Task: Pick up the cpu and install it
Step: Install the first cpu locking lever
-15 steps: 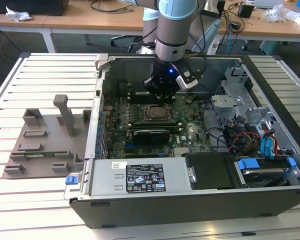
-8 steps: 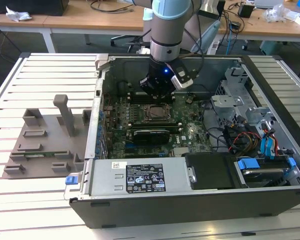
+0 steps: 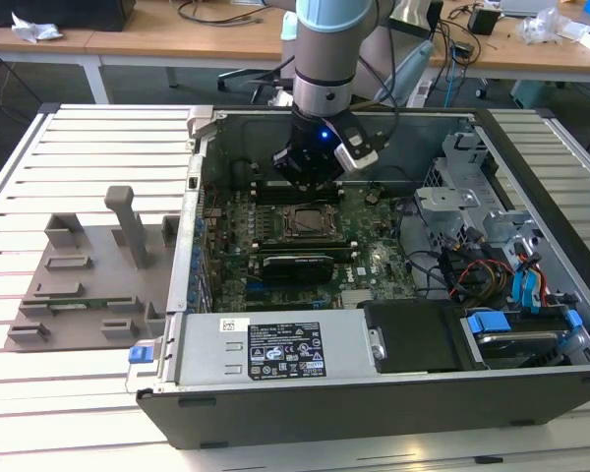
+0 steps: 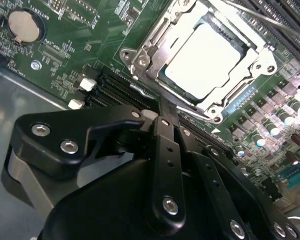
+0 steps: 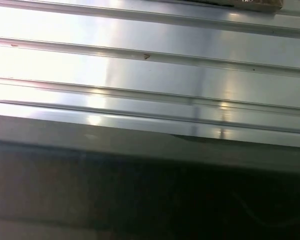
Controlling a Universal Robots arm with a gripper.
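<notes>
A big table (image 3: 69, 413) of pale metal slats carries everything. Its ribs are long, straight and shiny, and they gleam in the first wrist view too.

The open computer case (image 3: 305, 413) is next in size. It is a dark metal box that lies flat and fills the middle and the exterior view's right part of the table. Inside it lies a green board (image 3: 374, 258), bumpy with tiny parts. A grey power box with a white label (image 3: 275, 351) sits along the case's near wall.

A flat grey stand (image 3: 88, 285) with blocky posts rests on the table beside the case, toward the exterior view's left edge.

The robot arm (image 3: 324, 49) is round, smooth and silver-blue. It reaches down into the case from the far side. Its black gripper (image 3: 310, 162) hangs over the board, just above the socket frame (image 4: 140, 60). Its fingers are pressed together.

A long black card (image 3: 295, 264) lies just in front of the socket.

The cpu (image 4: 207, 60) is smallest. It is a flat, pale silver square, and it sits inside the shiny metal socket frame near the middle of the board.
</notes>
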